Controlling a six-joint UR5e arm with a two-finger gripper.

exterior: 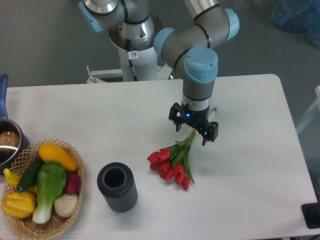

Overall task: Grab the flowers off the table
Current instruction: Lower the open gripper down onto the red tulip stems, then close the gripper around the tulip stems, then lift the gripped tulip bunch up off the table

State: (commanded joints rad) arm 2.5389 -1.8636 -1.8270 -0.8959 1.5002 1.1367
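The black two-finger gripper, jaws spread and empty, hovers over the stem end of the red tulip flowers, lying flat at 5 o'clock of the white rectangular table's centre, evidently aligning for a stem grasp.

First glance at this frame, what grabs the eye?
The red flowers lying mid-table, blooms toward the camera, stems running up under the pincer that hangs over their stem end with fingers spread. Next, the wicker basket of bright produce at the front left corner, with a dark cylindrical vase standing beside it.
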